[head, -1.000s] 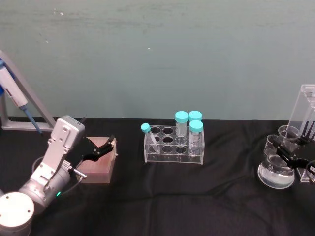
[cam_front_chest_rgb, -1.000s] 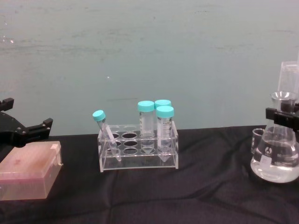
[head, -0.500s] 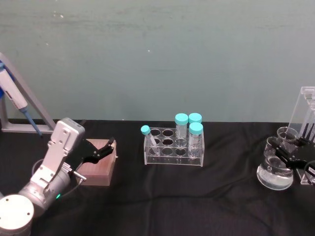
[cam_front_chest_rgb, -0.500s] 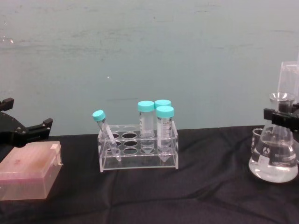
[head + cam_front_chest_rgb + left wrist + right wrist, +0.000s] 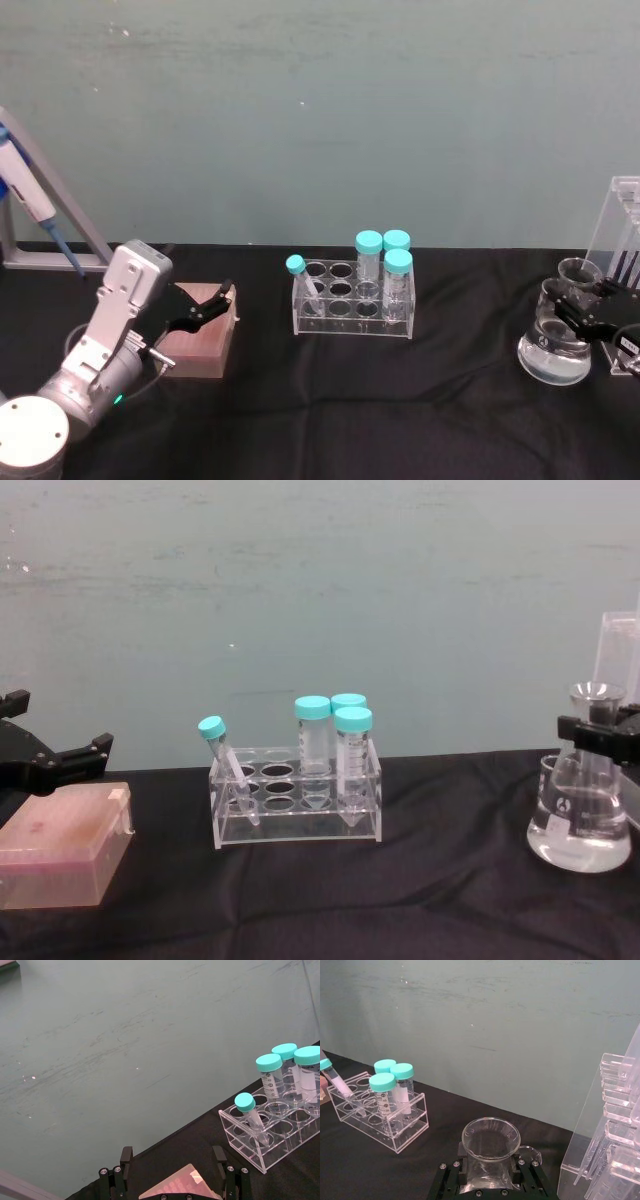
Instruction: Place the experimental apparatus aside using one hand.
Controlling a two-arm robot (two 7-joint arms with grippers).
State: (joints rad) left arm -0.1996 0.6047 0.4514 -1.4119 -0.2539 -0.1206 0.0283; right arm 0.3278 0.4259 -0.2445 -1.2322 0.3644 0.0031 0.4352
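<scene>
The conical glass flask [image 5: 553,352] holding clear liquid stands at the far right of the black cloth. My right gripper [image 5: 583,314] is shut on its neck. In the chest view the black fingers [image 5: 578,730] clamp just under the flask's [image 5: 580,820] rim. In the right wrist view the flask mouth [image 5: 491,1138] sits between the jaws. A small glass beaker [image 5: 578,270] and the tall acrylic pipette stand [image 5: 622,225] are just behind it. My left gripper [image 5: 213,301], on the silver wrist, hangs open over a pink box [image 5: 200,335].
A clear tube rack [image 5: 352,302] with teal-capped tubes [image 5: 369,243] stands mid-table, about a rack's length left of the flask. A blue and white pipettor [image 5: 28,200] leans on a grey stand at the far left. The pipette stand [image 5: 607,1135] is close beside the flask.
My right gripper has carried the flask a little to the left, away from the pipette stand. The left arm has not moved.
</scene>
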